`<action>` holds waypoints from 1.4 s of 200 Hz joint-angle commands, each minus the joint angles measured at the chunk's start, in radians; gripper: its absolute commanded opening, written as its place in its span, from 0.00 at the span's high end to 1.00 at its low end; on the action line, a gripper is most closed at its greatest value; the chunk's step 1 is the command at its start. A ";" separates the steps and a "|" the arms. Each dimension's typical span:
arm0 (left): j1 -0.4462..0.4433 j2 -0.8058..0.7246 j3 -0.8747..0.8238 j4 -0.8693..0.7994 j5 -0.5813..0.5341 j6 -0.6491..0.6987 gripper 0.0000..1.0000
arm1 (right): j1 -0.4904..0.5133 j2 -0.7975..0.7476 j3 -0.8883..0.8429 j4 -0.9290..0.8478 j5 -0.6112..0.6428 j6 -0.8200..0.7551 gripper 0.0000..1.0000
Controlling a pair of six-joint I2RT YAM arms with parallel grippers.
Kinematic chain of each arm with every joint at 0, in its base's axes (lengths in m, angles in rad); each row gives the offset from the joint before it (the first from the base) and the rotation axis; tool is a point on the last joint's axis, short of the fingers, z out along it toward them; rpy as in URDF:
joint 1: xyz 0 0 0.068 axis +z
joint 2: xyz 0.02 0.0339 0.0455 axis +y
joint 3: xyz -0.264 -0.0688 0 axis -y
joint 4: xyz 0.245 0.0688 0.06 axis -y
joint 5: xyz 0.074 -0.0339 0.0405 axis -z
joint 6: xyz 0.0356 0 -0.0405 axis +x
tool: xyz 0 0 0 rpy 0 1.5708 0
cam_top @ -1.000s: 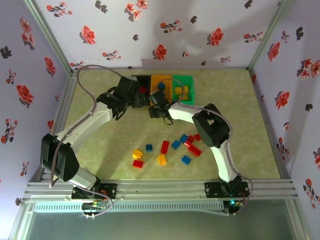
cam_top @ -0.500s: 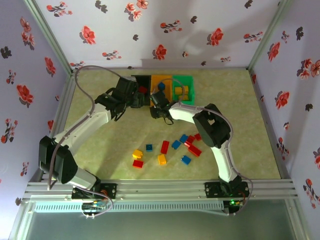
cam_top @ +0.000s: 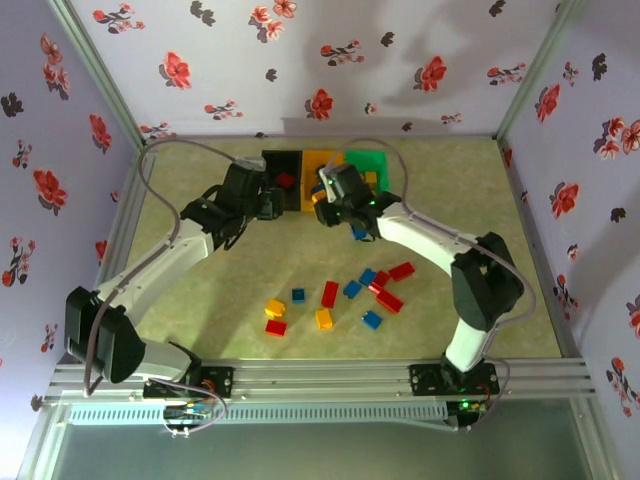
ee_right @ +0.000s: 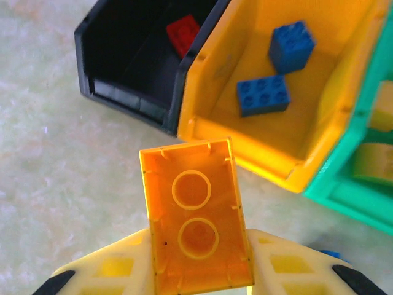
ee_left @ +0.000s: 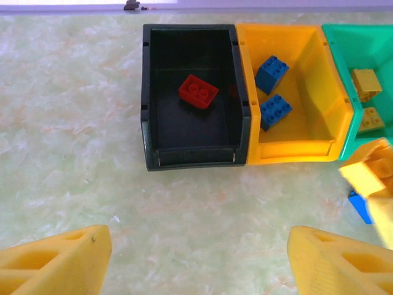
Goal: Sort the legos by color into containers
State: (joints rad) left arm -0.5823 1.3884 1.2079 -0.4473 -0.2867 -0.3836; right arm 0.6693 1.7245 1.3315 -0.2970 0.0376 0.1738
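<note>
Step in hand: carrying one brick to its bin; the drop is not yet made.
Right gripper: the right gripper (ee_right: 196, 258) is clamped on a yellow-orange brick (ee_right: 195, 209), one finger on each long side, the hollow underside facing the wrist camera.
Where that brick is: above the tabletop (ee_left: 73, 123), just in front of the near wall of the orange bin (ee_right: 215, 74), with the black bin (ee_right: 123, 95) to one side and the green bin (ee_right: 344, 196) to the other.
Left gripper: the left gripper (ee_left: 198, 239) hangs in front of the black bin with its fingers (ee_left: 55, 258) wide apart and nothing between them.
Bins so far: a red brick (ee_left: 198, 91) lies in the black bin, two blue bricks (ee_left: 272, 72) in the orange bin, and yellow bricks (ee_left: 366, 81) in the green bin.
Sorting rule, as I read it: red to black, blue to orange, yellow to green.
Left on the tabletop: a cluster of loose bricks (cam_top: 330, 293), red, blue and yellow, lies nearer the arm bases, well apart from the bins; one blue brick (ee_left: 359, 206) lies close to the right arm.
Progress: probably under halfway, since most bricks are unsorted.
Next move calls for: shifting the right gripper sideways past the orange bin until the brick is over the green one, then letting go from above the rim.
Risk: letting go too early would land the brick among the blue ones.
</note>
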 commanded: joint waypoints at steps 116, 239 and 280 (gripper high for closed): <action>-0.051 -0.112 -0.123 0.158 -0.023 -0.028 0.24 | -0.294 0.215 0.246 -0.048 0.012 -0.050 0.83; -0.103 -0.053 -0.103 0.110 -0.027 -0.036 0.21 | -0.336 0.354 0.456 -0.154 -0.007 -0.053 0.39; -0.131 -0.039 -0.103 0.074 -0.024 -0.061 0.19 | -0.335 0.205 0.312 -0.135 -0.003 -0.034 0.38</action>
State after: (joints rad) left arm -0.6933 1.3365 1.0924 -0.3332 -0.2890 -0.4141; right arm 0.3382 2.0556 1.7119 -0.4362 0.0257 0.1154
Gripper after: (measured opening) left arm 0.803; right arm 0.621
